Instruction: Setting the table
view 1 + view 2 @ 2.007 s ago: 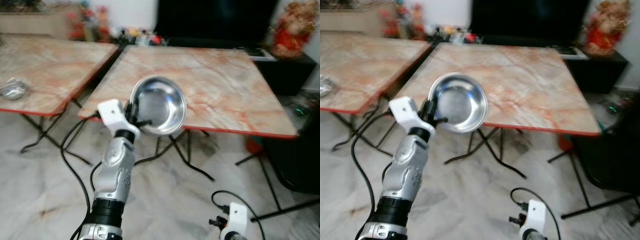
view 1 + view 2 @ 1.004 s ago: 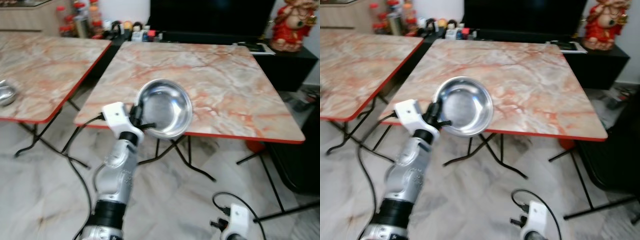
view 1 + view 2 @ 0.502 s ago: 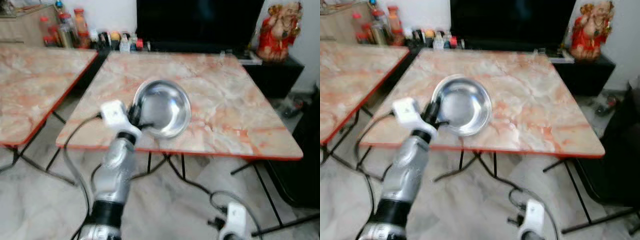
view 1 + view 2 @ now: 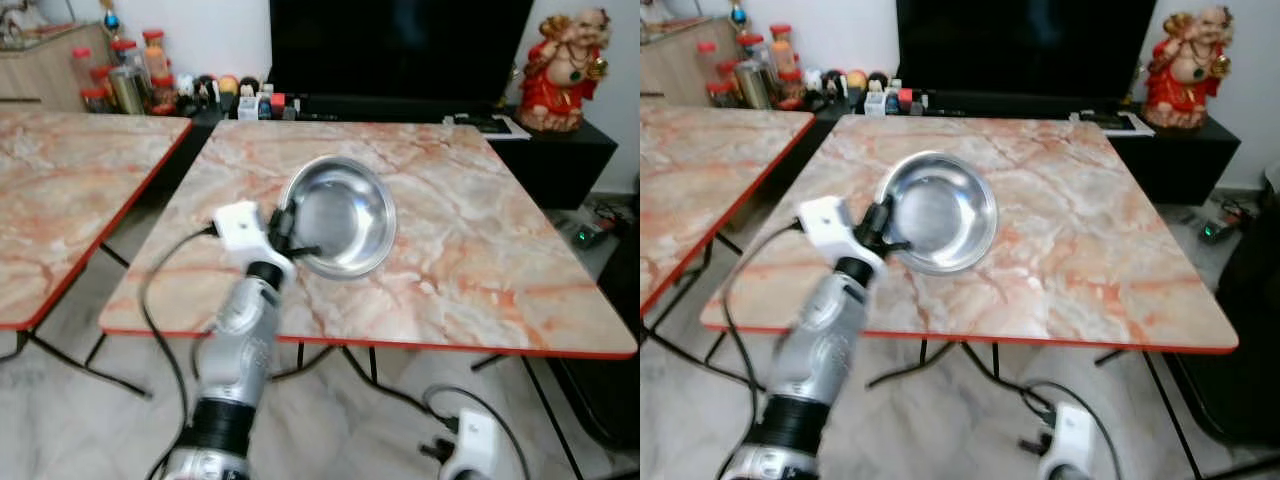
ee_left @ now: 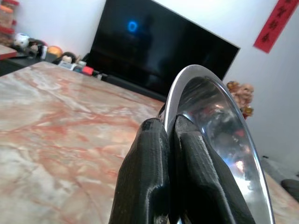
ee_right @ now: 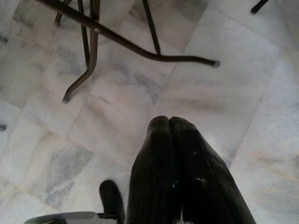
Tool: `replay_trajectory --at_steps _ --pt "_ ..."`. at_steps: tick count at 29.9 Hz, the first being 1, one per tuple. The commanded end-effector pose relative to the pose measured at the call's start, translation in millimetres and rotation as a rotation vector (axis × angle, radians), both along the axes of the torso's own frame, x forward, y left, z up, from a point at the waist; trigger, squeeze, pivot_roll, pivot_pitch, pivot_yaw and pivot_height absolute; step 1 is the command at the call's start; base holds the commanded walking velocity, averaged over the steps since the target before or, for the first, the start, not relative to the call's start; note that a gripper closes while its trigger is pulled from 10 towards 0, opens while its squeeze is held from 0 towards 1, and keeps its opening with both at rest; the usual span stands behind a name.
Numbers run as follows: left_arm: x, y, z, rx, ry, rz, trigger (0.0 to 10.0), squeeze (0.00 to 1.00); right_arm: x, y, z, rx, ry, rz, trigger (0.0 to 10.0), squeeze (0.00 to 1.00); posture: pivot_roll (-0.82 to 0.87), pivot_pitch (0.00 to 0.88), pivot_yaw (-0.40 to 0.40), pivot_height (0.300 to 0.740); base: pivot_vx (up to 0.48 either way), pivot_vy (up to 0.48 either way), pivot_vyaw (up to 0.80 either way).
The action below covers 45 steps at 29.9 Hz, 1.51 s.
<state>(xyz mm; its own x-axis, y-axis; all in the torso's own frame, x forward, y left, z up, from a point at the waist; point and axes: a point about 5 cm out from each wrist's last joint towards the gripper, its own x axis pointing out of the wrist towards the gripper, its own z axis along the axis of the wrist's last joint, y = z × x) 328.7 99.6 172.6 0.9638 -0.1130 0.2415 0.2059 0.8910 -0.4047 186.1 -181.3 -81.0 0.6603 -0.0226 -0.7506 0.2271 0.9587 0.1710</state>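
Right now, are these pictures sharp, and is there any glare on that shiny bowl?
Head views: table and statue fairly sharp, the left arm slightly smeared. Left wrist view: bright glints inside the steel bowl, near fingers soft. Right wrist view: floor evenly lit, right gripper blurred.

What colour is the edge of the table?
Red. The table has a thin red rim around its pinkish marble-look top, clearest in the right eye view.
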Motion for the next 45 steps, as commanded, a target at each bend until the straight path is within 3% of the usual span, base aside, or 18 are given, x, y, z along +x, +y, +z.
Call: replay_trajectory --at_steps 1,6,13,17,19,24,31,36,37,39,42,45 --pt "-0.8 -15.8 9 -0.007 -0.028 -0.054 10.0 0.0 0.5 -11.2 2 -0.026 -0.003 -0.017 10.0 0.0 -0.01 0.0 -0.027 0.74 0.382 0.0 0.0" --pt "-1.8 -23.3 7 0.005 -0.017 -0.104 10.0 0.0 -0.1 -11.3 1 -0.028 0.0 -0.019 10.0 0.0 -0.01 0.0 -0.025 0.74 0.36 0.0 0.0" --pt "-3.9 -38.6 1 -0.082 0.044 -0.21 10.0 0.0 -2.5 -10.6 0 -0.027 0.008 -0.019 10.0 0.0 -0.01 0.0 -0.025 0.74 0.0 0.0 0.0" --pt "-5.3 -58.9 -12 -0.119 0.151 -0.295 10.0 0.0 -3.8 -9.2 -1 -0.025 0.011 -0.019 10.0 0.0 0.0 0.0 -0.018 0.74 0.0 0.0 0.0" --pt "-5.3 -61.2 -14 -0.125 0.163 -0.298 10.0 0.0 -3.9 -9.1 -1 -0.025 0.011 -0.019 10.0 0.0 0.0 0.0 -0.018 0.74 0.0 0.0 0.0" --pt "-2.7 -86.2 -18 -0.216 0.269 -0.38 10.0 0.0 -5.3 -7.0 -2 -0.021 0.014 -0.025 10.0 0.0 -0.01 0.0 -0.002 0.74 0.0 0.0 0.0" --pt "10.0 -102.6 -23 -0.349 0.397 -0.379 10.0 0.0 -7.3 -5.1 -3 -0.015 0.018 -0.032 10.0 0.0 -0.01 0.0 0.009 0.74 0.0 0.0 0.0" --pt "11.2 -103.1 -23 -0.358 0.405 -0.389 10.0 0.0 -7.3 -4.3 -3 -0.014 0.018 -0.032 10.0 0.0 -0.01 0.0 0.014 0.74 0.0 0.0 0.0" --pt "13.2 -115.0 -13 -0.371 0.384 -0.429 10.0 0.0 -8.3 -3.8 -3 -0.013 0.019 -0.035 10.0 0.0 -0.02 0.0 0.024 0.74 0.0 0.0 0.0" --pt "14.3 -123.6 -6 -0.383 0.363 -0.459 10.0 0.0 -8.9 -3.5 -4 -0.013 0.018 -0.037 10.0 0.0 -0.02 0.0 0.026 0.74 0.0 0.0 0.0" --pt "14.0 -126.9 2 -0.389 0.324 -0.473 10.0 0.0 -9.6 -3.5 -4 -0.012 0.019 -0.04 10.0 0.0 -0.03 0.0 0.028 0.74 0.0 0.0 0.0" --pt "12.1 -119.0 17 -0.262 0.15 -0.453 10.0 0.0 -10.1 -3.7 -4 -0.012 0.019 -0.043 10.0 0.0 -0.03 0.0 0.027 0.74 0.0 0.0 0.0"
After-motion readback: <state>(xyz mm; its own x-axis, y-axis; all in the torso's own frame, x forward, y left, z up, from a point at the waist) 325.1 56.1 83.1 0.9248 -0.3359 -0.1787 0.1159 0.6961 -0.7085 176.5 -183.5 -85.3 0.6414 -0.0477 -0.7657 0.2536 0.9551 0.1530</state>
